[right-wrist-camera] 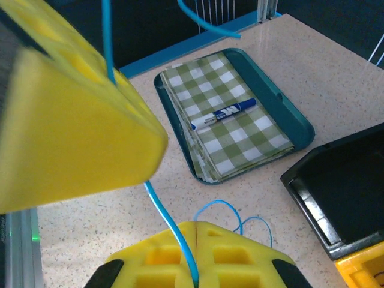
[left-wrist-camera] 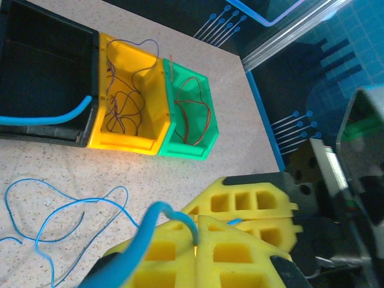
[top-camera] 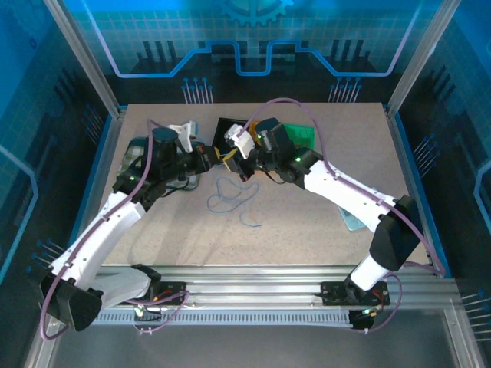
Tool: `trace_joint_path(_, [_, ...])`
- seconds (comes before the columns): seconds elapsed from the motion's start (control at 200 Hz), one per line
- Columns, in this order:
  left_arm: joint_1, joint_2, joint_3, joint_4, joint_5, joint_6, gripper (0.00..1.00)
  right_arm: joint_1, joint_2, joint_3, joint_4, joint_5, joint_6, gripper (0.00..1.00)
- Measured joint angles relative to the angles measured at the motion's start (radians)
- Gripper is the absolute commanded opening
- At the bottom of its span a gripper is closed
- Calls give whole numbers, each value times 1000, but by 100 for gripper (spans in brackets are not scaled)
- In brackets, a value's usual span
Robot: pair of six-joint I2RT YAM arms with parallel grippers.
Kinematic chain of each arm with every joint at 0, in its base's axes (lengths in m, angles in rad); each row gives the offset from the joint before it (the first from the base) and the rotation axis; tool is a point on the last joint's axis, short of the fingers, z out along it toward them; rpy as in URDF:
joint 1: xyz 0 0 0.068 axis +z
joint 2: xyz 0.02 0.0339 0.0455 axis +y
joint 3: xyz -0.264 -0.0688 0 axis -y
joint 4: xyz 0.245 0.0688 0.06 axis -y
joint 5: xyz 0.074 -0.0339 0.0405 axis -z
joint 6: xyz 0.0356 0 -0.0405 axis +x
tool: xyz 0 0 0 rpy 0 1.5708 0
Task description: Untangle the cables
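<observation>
- Three colours of thin, curly cables are set apart. The dark brownish cables (left-wrist-camera: 123, 111) lie in a yellow bin (left-wrist-camera: 129, 144). A red cable (left-wrist-camera: 209, 117) lies in the green bin (left-wrist-camera: 186, 150) touching it. A blue cable (top-camera: 227, 208) sprawls in loose loops on the table (top-camera: 307, 230), in front of the bins.
- Left gripper (left-wrist-camera: 197, 231): the yellow fingers are pressed together, and a length of the blue cable is pinched in the seam between them.
- Right gripper (right-wrist-camera: 197, 240): the fingers are likewise closed, and the blue cable runs down into the seam between its pads.
- In the top view the two grippers stand almost tip to tip above the table. They are just in front of a black bin (top-camera: 229, 126), and the blue loops lie nearer the arm bases.
- The left wrist view makes out the bins' contents (too small to read from above). It also shows a blue length crossing the black bin's near wall.
- The right wrist view shows detail that the top view leaves partly under the left arm. A teal tray (right-wrist-camera: 300, 129) holds a green checked cloth (right-wrist-camera: 240, 141), and a blue marker (right-wrist-camera: 223, 114) lies on the cloth.
</observation>
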Motion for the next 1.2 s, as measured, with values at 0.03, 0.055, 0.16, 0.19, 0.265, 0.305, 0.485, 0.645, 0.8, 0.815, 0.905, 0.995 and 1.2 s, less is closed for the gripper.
trace_joint_path(0.03, [-1, -2, -8, 5, -8, -5, 35, 0, -1, 2, -6, -3, 0, 0])
trace_joint_path(0.055, [-1, -3, -14, 6, -21, -7, 50, 0, -3, 4, -14, -3, 0, 0])
trace_joint_path(0.16, [6, -17, -56, 28, -76, -33, 71, -2, -12, 39, -61, 0, 0, 0])
trace_joint_path(0.19, [6, -21, -69, 37, -90, -41, 75, -2, -14, 59, -74, 2, 0, 0])
trace_joint_path(0.265, [10, -35, -105, 62, -138, -77, 78, -2, -14, 138, -119, 16, 0, 0])
trace_joint_path(0.305, [14, -48, -130, 72, -176, -102, 77, -2, -14, 185, -134, 25, 0, 0])
trace_joint_path(0.485, [58, -144, -266, 79, -351, -241, 74, -3, -19, 415, -179, 54, -1, 0])
trace_joint_path(0.645, [64, -148, -341, 37, -439, -352, 73, -7, 11, 611, -206, 83, -10, 0])
trace_joint_path(0.8, [64, -85, -405, 2, -444, -458, 74, -11, 155, 838, -222, 154, -43, 0])
trace_joint_path(0.815, [64, -79, -410, -2, -444, -464, 74, -13, 172, 857, -224, 161, -45, 0])
trace_joint_path(0.905, [64, -48, -428, -11, -436, -497, 74, -34, 283, 943, -232, 188, -50, 0])
trace_joint_path(0.995, [64, -32, -431, -11, -427, -518, 74, -67, 382, 970, -232, 206, -43, 0])
trace_joint_path(1.2, [64, -22, -431, -11, -415, -542, 73, -160, 537, 968, -213, 210, 47, 0])
